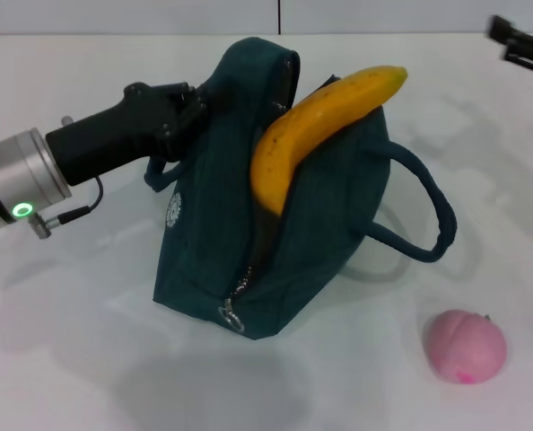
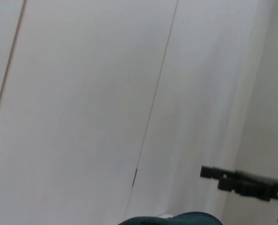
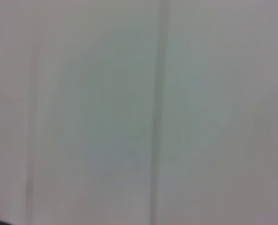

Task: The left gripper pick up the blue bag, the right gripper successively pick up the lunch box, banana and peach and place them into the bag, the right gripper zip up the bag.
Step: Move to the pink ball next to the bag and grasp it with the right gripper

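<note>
The blue bag (image 1: pixel 311 233) stands on the white table with its zip open. My left gripper (image 1: pixel 193 103) is shut on the bag's upper rim on the left and holds it up. The banana (image 1: pixel 316 126) lies tilted in the opening, with its upper half sticking out toward the right. The pink peach (image 1: pixel 465 346) sits on the table to the right of the bag, near the front. The lunch box is not in view. My right gripper (image 1: pixel 522 45) is high at the far right, apart from the bag; it also shows in the left wrist view (image 2: pixel 244 183).
The bag's loose handle (image 1: pixel 428 215) loops out to the right, between bag and peach. The zip pull (image 1: pixel 231 316) hangs at the bag's lower front corner. The bag's top edge (image 2: pixel 176 219) shows in the left wrist view. The white table (image 1: pixel 87 359) stretches all around.
</note>
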`<move>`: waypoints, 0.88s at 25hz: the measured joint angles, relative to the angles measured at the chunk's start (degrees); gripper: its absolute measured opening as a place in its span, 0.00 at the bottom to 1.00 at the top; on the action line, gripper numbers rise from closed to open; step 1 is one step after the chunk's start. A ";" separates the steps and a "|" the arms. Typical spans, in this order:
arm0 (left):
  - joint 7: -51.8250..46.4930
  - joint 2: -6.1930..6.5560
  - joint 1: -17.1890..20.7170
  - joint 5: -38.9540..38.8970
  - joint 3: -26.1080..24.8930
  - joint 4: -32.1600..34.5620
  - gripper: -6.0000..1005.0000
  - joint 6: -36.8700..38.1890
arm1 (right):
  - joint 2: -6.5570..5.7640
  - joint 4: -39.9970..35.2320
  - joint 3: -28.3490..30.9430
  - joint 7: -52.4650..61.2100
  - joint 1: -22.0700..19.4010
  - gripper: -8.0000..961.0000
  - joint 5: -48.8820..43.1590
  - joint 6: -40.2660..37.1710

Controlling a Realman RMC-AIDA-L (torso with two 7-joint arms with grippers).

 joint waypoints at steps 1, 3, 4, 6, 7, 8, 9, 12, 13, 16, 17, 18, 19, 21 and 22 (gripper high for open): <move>0.00 -0.02 0.00 -0.12 0.00 0.00 0.04 0.00 | -0.05 2.54 0.50 -1.72 0.29 0.91 2.14 -0.08; 0.02 -0.05 -0.04 -0.30 0.00 0.02 0.04 0.00 | -0.15 10.04 1.10 -6.21 1.75 0.91 6.39 -0.25; 0.05 -0.06 -0.10 -0.32 0.00 0.05 0.04 0.02 | -0.14 13.21 1.12 -8.20 2.70 0.91 7.74 -0.24; 0.07 -0.05 -0.16 -0.32 0.00 0.09 0.04 0.05 | -0.06 18.16 1.02 -10.92 5.09 0.91 8.74 0.00; 0.10 -0.05 -0.23 -0.33 -0.01 0.09 0.04 0.06 | 0.00 20.34 0.89 -11.79 6.46 0.91 8.84 0.12; 0.12 -0.05 -0.29 -0.33 -0.01 0.09 0.04 0.07 | -0.01 21.96 0.67 -12.06 7.85 0.91 8.78 0.14; 0.19 -0.05 -0.35 -0.34 -0.02 0.09 0.04 0.08 | -0.01 22.94 0.48 -12.15 8.75 0.91 8.72 0.14; 0.57 -0.10 -0.50 -0.34 -0.01 0.09 0.04 0.14 | 0.02 25.30 -0.90 -12.37 11.55 0.91 8.44 0.18; 0.66 -0.12 -0.56 -0.35 0.00 0.09 0.04 0.15 | 0.04 25.63 -1.65 -12.51 12.21 0.91 8.40 0.20; 0.73 -0.18 -0.70 -0.33 0.05 0.09 0.04 0.16 | 0.13 25.63 -4.54 -13.30 13.45 0.91 8.36 0.23; 0.74 -0.19 -0.71 -0.31 0.06 0.09 0.04 0.16 | 0.15 25.46 -5.48 -13.45 13.77 0.91 8.38 0.22; 0.76 -0.19 -0.71 -0.26 0.07 0.09 0.04 0.15 | 0.15 25.26 -6.34 -13.50 14.12 0.91 8.45 0.20; 0.77 -0.19 -0.71 -0.24 0.07 0.09 0.04 0.13 | 0.17 25.00 -6.92 -13.47 14.36 0.91 8.51 0.09; 0.80 -0.19 -0.67 -0.21 0.07 0.09 0.04 0.12 | 0.17 24.43 -7.76 -13.32 14.61 0.91 8.63 -0.13; 0.81 -0.19 -0.67 -0.20 0.07 0.09 0.04 0.12 | 0.17 24.05 -8.37 -13.27 14.74 0.91 8.68 -0.21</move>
